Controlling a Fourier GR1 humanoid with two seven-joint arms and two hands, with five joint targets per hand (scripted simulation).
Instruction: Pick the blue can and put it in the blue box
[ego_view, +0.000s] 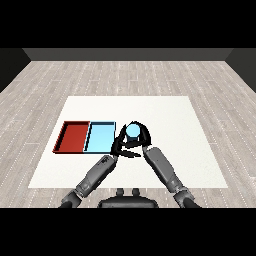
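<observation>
The blue can (133, 131) stands upright just right of the light blue tray (100, 138), near the middle of the table. My right hand (145, 138) is curled round the can, with black fingers showing on both sides of it. My left hand (118, 148) sits close below and left of the can, by the blue tray's near right corner. Its fingers are relaxed and point right, holding nothing. The can's lower part is hidden behind the hands.
A red tray (74, 136) lies against the blue tray's left side. Both trays sit on the left half of the white table (175, 115). A wooden floor surrounds the table.
</observation>
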